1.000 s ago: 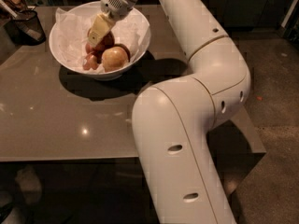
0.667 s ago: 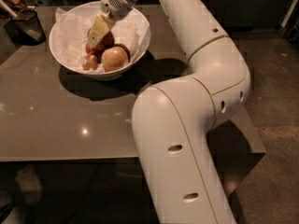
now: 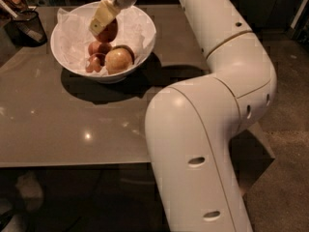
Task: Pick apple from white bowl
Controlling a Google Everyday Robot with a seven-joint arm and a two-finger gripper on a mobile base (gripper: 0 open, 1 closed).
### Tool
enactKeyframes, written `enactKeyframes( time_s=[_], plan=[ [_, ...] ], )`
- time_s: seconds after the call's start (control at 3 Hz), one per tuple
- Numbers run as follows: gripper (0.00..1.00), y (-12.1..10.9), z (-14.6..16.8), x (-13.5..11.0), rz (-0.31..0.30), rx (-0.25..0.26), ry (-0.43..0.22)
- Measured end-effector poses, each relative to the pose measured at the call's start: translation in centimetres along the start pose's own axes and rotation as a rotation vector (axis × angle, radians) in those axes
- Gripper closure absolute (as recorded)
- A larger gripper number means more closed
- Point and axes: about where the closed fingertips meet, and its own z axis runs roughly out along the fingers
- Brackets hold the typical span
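The white bowl, lined with crinkled white paper, stands at the table's back left. My gripper hangs over the bowl's middle, shut on the deep-red apple, which is lifted just above the other fruit. One cream finger covers the apple's left side. Below it in the bowl lie a yellow-tan apple and smaller reddish apples.
A small black mesh basket stands at the far left of the grey table. My large white arm fills the right half of the view. The table's front edge runs low across the left.
The gripper has risen from among the fruit with the deep-red apple in it. The other apples stay in the bowl.
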Motion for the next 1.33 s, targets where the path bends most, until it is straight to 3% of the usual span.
enactKeyframes(
  time_s=[0.33,0.67,1.0,1.33],
  plan=[
    [1.0,1.2,-2.7,-1.0,-0.018,0.02,-0.031],
    [1.0,3.3,-4.8,-2.1,-0.06,0.004,-0.06],
    [1.0,5.7,-5.8,-3.4,-0.119,-0.045,-0.078],
    [1.0,5.7,-5.8,-3.4,-0.12,-0.047,-0.077]
  ],
)
